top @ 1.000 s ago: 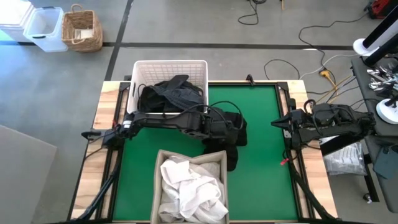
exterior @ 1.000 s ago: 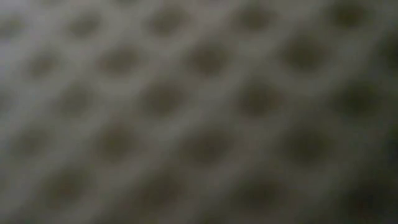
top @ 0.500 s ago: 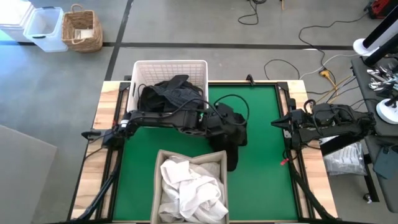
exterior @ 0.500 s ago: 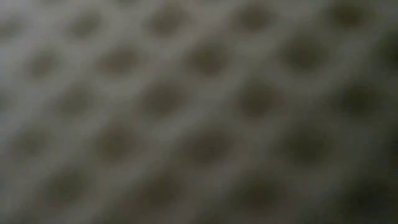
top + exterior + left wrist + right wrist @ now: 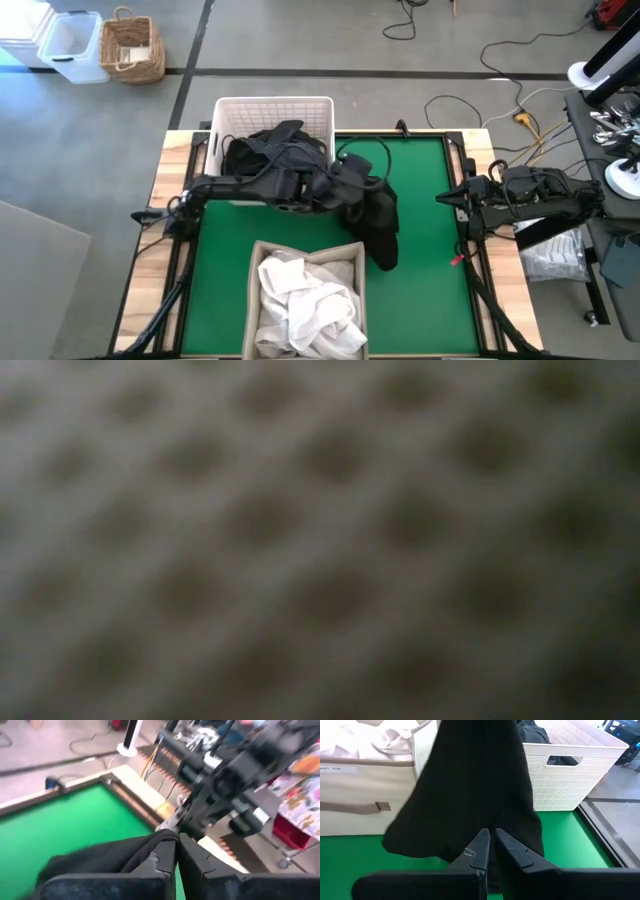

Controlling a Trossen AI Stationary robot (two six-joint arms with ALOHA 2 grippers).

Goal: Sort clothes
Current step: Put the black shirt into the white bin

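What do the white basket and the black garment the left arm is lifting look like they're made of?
White basket: seemingly rigid matte plastic, with woven-pattern walls and a cut-out handle. Black garment: soft matte fabric, probably a knit; it hangs limp and folded from the shut left gripper.

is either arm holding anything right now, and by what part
The left gripper is shut on a black garment, pinching its upper edge so it hangs over the mat. The right gripper is shut, empty.

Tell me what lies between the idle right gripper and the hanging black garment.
Only bare green mat, as the high view shows. The right gripper waits, jaws shut, at the mat's right edge; the black garment hangs from the left gripper over the mat's middle.
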